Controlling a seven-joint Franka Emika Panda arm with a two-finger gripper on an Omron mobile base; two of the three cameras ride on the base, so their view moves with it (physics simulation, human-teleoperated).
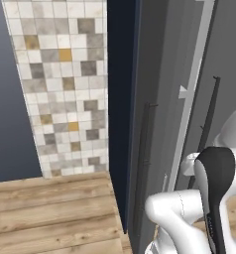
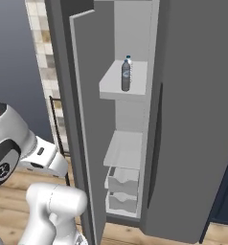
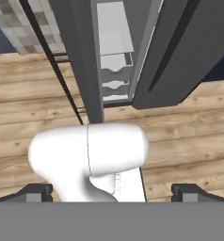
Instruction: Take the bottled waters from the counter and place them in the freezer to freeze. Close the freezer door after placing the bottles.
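A smoky grey bottle with a blue cap stands upright on the top white shelf of the freezer, upper centre of the right base view. The freezer door stands partly open, left of centre.

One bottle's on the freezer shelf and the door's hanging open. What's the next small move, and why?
Probably bring the open, empty gripper up against the outer face of the freezer door to push it shut. A bottle stands upright on the upper shelf, the door is ajar, and the hand sits low over the floor.
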